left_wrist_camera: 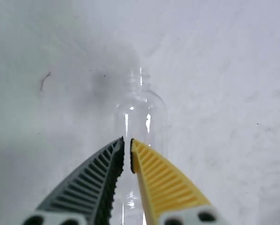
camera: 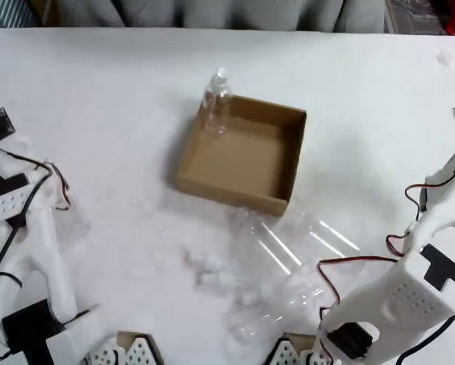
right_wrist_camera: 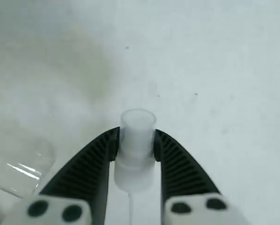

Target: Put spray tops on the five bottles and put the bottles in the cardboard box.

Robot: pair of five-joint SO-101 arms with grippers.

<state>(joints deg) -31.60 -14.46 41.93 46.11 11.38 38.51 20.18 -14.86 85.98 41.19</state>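
My right gripper (right_wrist_camera: 136, 137) is clamped on a spray top (right_wrist_camera: 137, 126). The black fingers pinch its collar so the cap pokes out past the fingertips and the thin dip tube runs back between them, which I judge is the hold I need for feeding it into a neck. My left gripper (left_wrist_camera: 127, 144) has its grey and yellow fingers pressed together with nothing between them. It is poised over a bare bottle (left_wrist_camera: 140, 110) that lies on the white table (left_wrist_camera: 233, 70) with its open neck pointing away from me. I reckon that bottle has to be picked up and steadied before the top can go on. Farther out, more clear bottles (camera: 288, 255) lie in a loose heap just beside the near wall of the cardboard box (camera: 231, 190), within reach of both arms. One capped bottle (camera: 215, 103) stands upright at the box's far corner, inside it as far as I can tell, so by my count four are left.
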